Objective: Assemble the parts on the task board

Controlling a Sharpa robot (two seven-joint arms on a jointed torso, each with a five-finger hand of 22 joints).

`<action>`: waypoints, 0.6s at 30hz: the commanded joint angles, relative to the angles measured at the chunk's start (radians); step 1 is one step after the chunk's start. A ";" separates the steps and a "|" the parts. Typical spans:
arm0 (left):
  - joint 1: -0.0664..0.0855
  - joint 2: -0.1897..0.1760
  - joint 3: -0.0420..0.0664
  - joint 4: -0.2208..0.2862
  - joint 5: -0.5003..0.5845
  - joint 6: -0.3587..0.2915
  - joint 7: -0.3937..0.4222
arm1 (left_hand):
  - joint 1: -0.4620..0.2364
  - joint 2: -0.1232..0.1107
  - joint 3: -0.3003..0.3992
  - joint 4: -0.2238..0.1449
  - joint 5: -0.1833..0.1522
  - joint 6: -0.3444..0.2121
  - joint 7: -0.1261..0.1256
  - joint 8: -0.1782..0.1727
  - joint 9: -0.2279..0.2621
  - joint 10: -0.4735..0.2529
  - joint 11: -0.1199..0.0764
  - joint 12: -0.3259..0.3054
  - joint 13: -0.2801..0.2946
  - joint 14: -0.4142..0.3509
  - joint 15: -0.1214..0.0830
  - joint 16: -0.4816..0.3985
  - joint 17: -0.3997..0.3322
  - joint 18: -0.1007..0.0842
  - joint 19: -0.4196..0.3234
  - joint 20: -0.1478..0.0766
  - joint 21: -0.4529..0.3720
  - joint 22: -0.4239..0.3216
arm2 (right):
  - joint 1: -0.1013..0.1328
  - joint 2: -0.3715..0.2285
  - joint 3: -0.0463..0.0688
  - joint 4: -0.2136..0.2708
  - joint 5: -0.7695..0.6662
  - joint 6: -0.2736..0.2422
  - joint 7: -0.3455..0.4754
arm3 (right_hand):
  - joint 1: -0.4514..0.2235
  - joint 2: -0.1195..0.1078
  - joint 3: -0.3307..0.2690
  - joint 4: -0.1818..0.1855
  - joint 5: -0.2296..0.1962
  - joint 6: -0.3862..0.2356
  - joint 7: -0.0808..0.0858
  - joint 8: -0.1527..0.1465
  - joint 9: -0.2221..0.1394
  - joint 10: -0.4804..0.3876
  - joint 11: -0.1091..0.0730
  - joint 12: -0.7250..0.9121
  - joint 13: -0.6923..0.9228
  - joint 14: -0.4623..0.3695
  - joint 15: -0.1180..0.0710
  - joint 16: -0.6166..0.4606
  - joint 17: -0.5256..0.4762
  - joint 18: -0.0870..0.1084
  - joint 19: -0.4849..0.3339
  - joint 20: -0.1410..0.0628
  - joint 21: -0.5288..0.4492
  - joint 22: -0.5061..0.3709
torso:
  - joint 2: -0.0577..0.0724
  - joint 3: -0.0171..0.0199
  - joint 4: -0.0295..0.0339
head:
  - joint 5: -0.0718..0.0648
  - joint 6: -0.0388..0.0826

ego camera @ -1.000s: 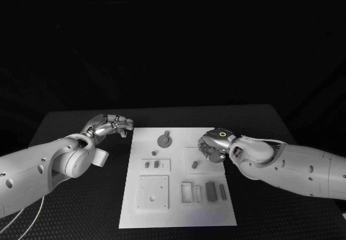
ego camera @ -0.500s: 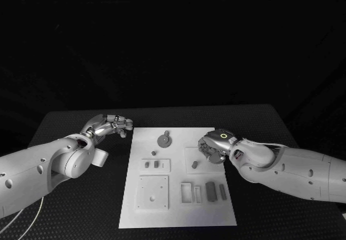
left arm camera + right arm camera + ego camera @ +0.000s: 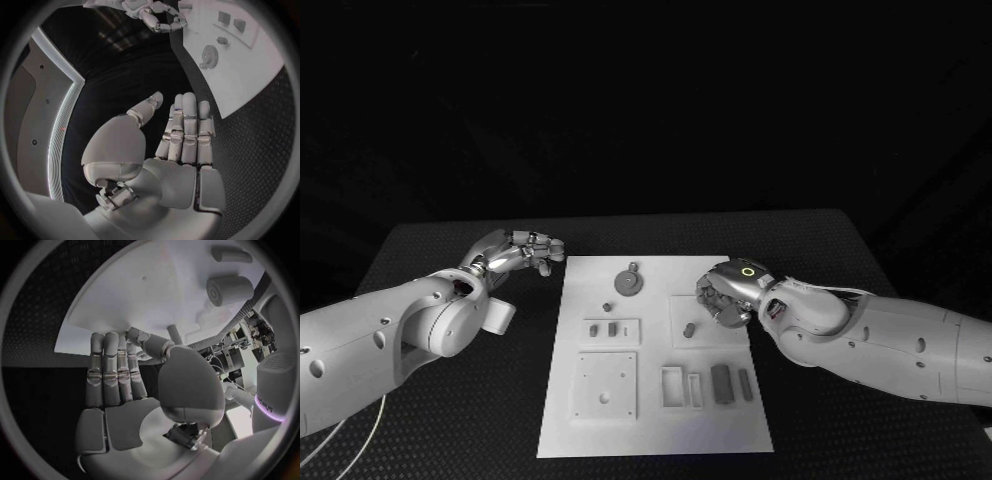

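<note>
White and flat, the task board (image 3: 656, 400) lies in the middle of the black table (image 3: 473, 420), its long sides running from the near edge toward the far edge. Small grey parts rest on it: a gear (image 3: 630, 283) near the board's far edge, a short cylinder (image 3: 689, 327) toward its right side, a small peg (image 3: 607, 306) toward its left side, and a dark bar (image 3: 721, 383) among the slots near the board's near right corner.

At the board's right edge, the right hand (image 3: 723, 297) hangs with its fingers reaching over the board just beside the cylinder; in the right wrist view its fingers (image 3: 112, 371) lie straight and close together with nothing between them and the thumb.

Off the board's far left corner, over bare table, the left hand (image 3: 521, 251) holds nothing; the left wrist view shows its fingers (image 3: 187, 127) extended side by side, thumb set apart.
</note>
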 commanded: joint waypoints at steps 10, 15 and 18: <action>-0.001 0.001 0.001 -0.010 0.006 0.006 0.002 | -0.008 -0.006 -0.007 0.000 -0.003 -0.011 0.002 0.003 -0.003 -0.007 0.001 0.002 0.001 0.007 -0.001 -0.007 0.002 -0.006 0.010 -0.025 -0.007 -0.001 | -0.012 -0.008 0.000 0.022 0.071 0.048 0.042 | -0.020 0.002 0.003 -0.009 0.015 0.010 0.001 0.000 0.002 0.011 -0.001 -0.014 0.007 0.006 -0.005 -0.002 0.010 0.014 0.005 -0.002 0.008 0.006 | 0.000 0.0006 0.0000 | 0.002 0.001; -0.001 0.001 0.001 -0.012 0.006 0.006 0.002 | -0.008 -0.005 -0.007 0.000 -0.003 -0.012 0.002 0.003 -0.003 -0.007 0.001 0.002 0.001 0.007 -0.001 -0.008 0.002 -0.005 0.010 -0.025 -0.007 -0.001 | -0.012 -0.010 0.006 0.025 0.075 0.049 0.043 | -0.021 0.002 0.003 -0.010 0.016 0.011 0.001 0.000 0.002 0.012 -0.001 -0.015 0.008 0.006 -0.005 -0.003 0.012 0.014 0.005 -0.002 0.008 0.006 | 0.000 0.0010 -0.0001 | 0.004 0.001; -0.001 0.001 0.001 -0.014 0.006 0.006 0.000 | -0.007 -0.006 -0.007 0.000 -0.003 -0.014 0.003 0.002 -0.003 -0.008 0.001 0.002 0.001 0.007 -0.001 -0.008 0.003 -0.005 0.011 -0.025 -0.008 -0.001 | -0.010 -0.014 0.015 0.027 0.088 0.055 0.047 | -0.023 0.004 0.002 -0.012 0.019 0.011 0.001 -0.001 0.003 0.012 -0.001 -0.017 0.010 0.006 -0.005 -0.004 0.014 0.014 0.004 -0.002 0.008 0.007 | 0.000 0.0005 -0.0008 | 0.003 0.000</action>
